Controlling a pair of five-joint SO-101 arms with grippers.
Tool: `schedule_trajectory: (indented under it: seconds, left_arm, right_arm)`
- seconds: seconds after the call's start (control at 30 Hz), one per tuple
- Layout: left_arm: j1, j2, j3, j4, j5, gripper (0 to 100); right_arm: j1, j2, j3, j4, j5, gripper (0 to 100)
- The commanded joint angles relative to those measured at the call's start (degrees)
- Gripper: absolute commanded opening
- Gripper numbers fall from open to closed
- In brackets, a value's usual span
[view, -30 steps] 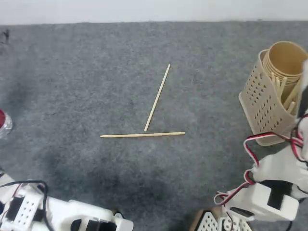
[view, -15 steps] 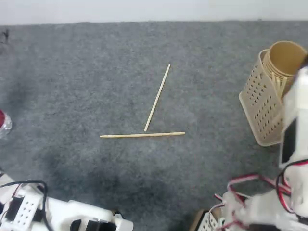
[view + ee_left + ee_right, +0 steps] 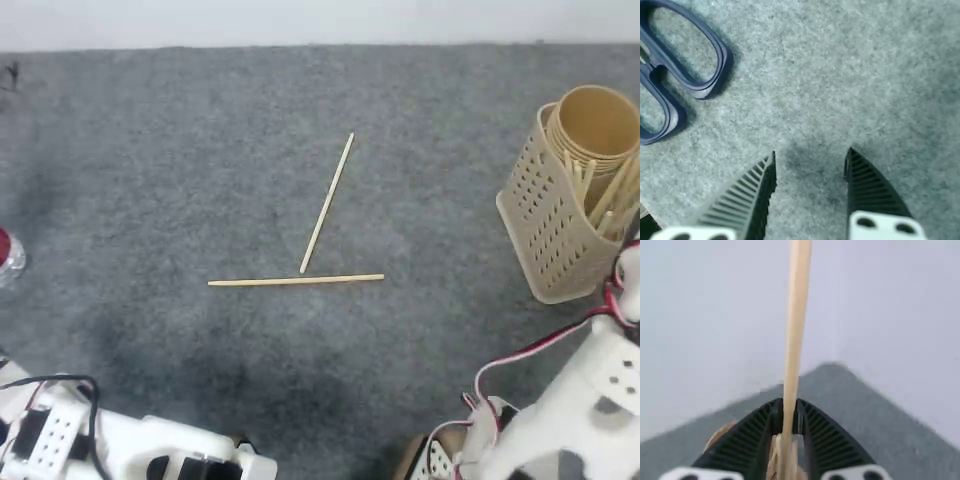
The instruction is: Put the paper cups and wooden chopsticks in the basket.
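your right fingers (image 3: 755,430) are pressed together on a held chopstick (image 3: 796,315), and a long stretch of it stands out beyond the tips. treat it as a light, stiff, smooth stick. it should weigh almost nothing, but with that much overhang it can swivel in the pinch. keep the squeeze firm and steer the free end, not the fingers, into the opening.

the basket (image 3: 545,215) stands at the right edge of the high view. the paper cups (image 3: 600,120) are nested at the upper end of its opening, with the stored chopsticks (image 3: 600,195) beside them. it looks light and easy to tip, so a poke on the rim could shove it.

two more sticks lie mid-frame on the grey desk (image 3: 150,180). the lower end of the slanted chopstick (image 3: 327,203) touches, or stops just short of, the level chopstick (image 3: 296,281). both lie flat on a fuzzy surface, so take each one near its middle, with the fingers across the stick, for balance.

your left fingers (image 3: 752,195) are spread with nothing between them, above bare desk. the scissors (image 3: 670,95) lie at the upper left of that view.
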Motion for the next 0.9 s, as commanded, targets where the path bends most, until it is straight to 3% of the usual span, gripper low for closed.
schedule_trajectory:
  seconds: [0.0,0.13,0.33,0.53,0.73,0.87]
  left_arm:
    - [0.5,-1.2,-0.3,-0.9,-0.6,22]
    - [0.5,-1.2,-0.3,-0.9,-0.6,22]
    - [0.5,-1.2,-0.3,-0.9,-0.6,22]
    - [0.6,-1.2,-0.3,-0.9,-0.6,22]
    - [0.6,-1.2,-0.3,-0.9,-0.6,22]
    - [0.6,-1.2,-0.3,-0.9,-0.6,22]
  right_arm:
    - [1.5,-6.5,13.2,-19.2,-0.7,0.6]
    - [-0.2,-10.9,27.8,-34.2,-0.4,0.6]
    - [-0.7,-12.6,40.4,-45.7,-0.4,0.6]
    - [-1.5,-12.7,44.7,-48.4,-0.1,0.9]
    - [-4.9,-13.1,45.0,-45.9,7.8,22.5]
    - [-5.1,-13.1,44.8,-45.9,7.9,19.6]
